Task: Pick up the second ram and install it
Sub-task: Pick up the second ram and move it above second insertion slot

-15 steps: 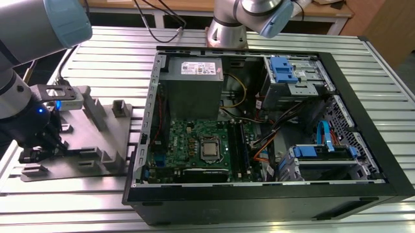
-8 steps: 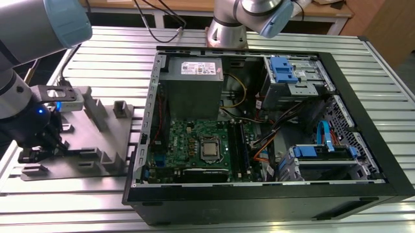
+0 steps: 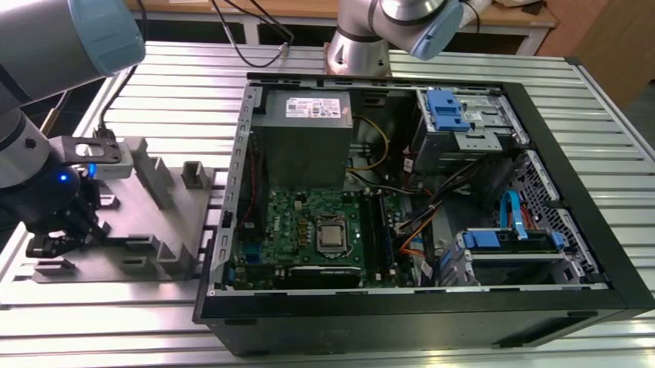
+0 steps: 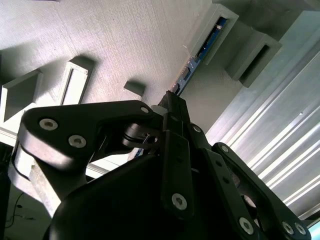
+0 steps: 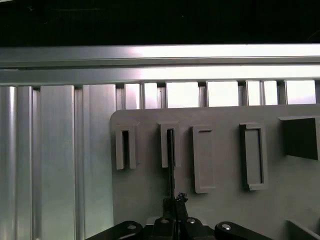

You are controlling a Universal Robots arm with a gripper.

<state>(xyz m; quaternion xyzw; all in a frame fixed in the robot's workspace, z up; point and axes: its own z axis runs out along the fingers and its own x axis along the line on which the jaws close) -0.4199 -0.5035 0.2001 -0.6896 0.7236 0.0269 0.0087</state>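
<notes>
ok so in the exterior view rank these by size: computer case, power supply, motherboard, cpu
1. computer case
2. motherboard
3. power supply, not far off the motherboard, so less sure
4. cpu

Robot lab; slatted aluminium bench (image 3: 184, 77)

The exterior view is looking down from high and well back over the open computer case (image 3: 409, 215) and grey holder plate (image 3: 123, 218). Both wrist views are looking past the gripper (image 5: 172, 202) (image 4: 172, 97), very near that plate, sharing the slotted second ram (image 5: 170, 160) (image 4: 200, 52).
</notes>
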